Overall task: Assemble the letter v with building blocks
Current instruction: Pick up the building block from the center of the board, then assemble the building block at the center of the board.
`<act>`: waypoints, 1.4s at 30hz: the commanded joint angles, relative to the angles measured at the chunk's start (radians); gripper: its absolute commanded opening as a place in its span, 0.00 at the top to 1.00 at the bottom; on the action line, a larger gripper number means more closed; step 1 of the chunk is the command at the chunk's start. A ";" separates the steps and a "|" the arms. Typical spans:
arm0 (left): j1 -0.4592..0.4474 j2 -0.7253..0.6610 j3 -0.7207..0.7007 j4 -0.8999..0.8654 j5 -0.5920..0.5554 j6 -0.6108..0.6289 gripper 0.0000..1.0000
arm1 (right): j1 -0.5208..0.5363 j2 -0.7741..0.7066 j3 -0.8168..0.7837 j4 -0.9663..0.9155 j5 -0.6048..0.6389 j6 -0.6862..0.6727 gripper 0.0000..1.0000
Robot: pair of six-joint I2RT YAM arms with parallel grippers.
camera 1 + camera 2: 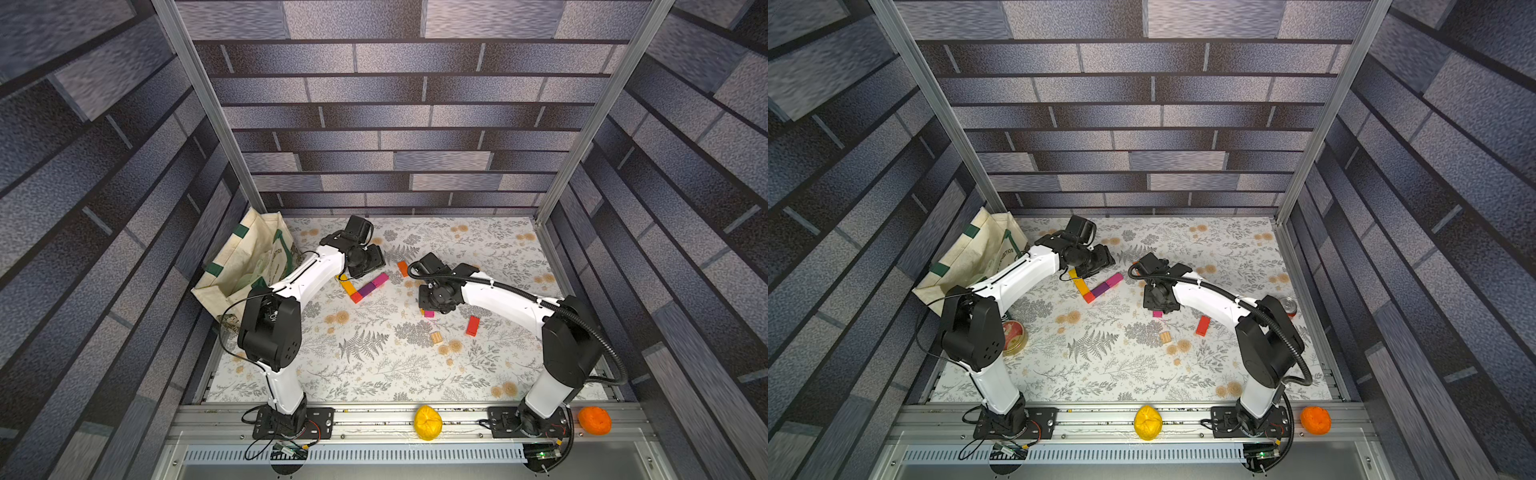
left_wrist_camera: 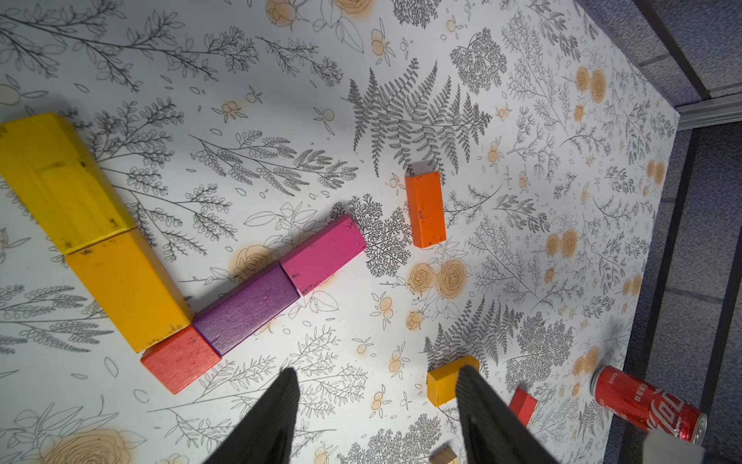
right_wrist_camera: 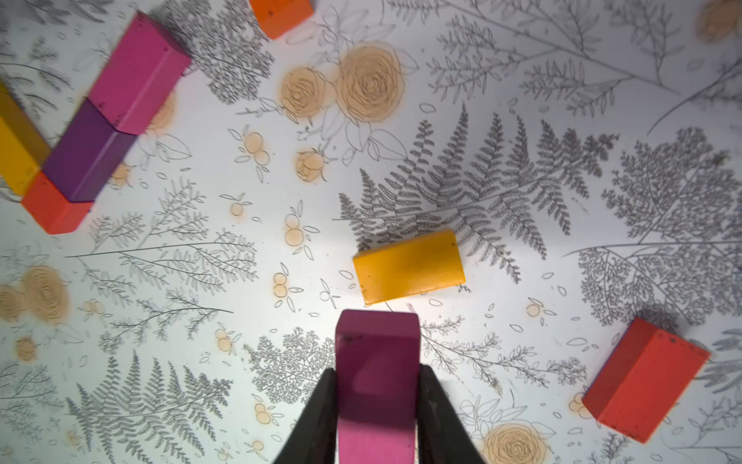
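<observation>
Each arm is built of smooth white links joined by bulky black housings: left arm (image 1: 309,270), right arm (image 1: 498,302). Small round holes are seen in the left housing (image 1: 291,347). A thin black cable (image 1: 223,320) is carried by the left arm, and a thick ribbed black hose (image 1: 515,291), fastened with white ties, by the right. Black base plates (image 1: 320,417) are fixed with silver screws. The left gripper (image 2: 376,371) and right gripper (image 3: 377,369) are fitted with black tapered fingers (image 2: 273,422).
</observation>
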State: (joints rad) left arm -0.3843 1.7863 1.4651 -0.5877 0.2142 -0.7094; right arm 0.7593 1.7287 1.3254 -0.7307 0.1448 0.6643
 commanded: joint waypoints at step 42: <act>0.082 -0.145 -0.127 -0.042 -0.066 0.007 0.35 | -0.133 0.563 0.580 -0.173 -0.091 -0.535 0.78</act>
State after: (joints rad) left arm -0.3077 1.6817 1.3514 -0.5983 0.1719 -0.7094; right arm 0.6361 2.2650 1.8683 -0.8650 0.0219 0.1394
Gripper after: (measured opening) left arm 0.648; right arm 0.304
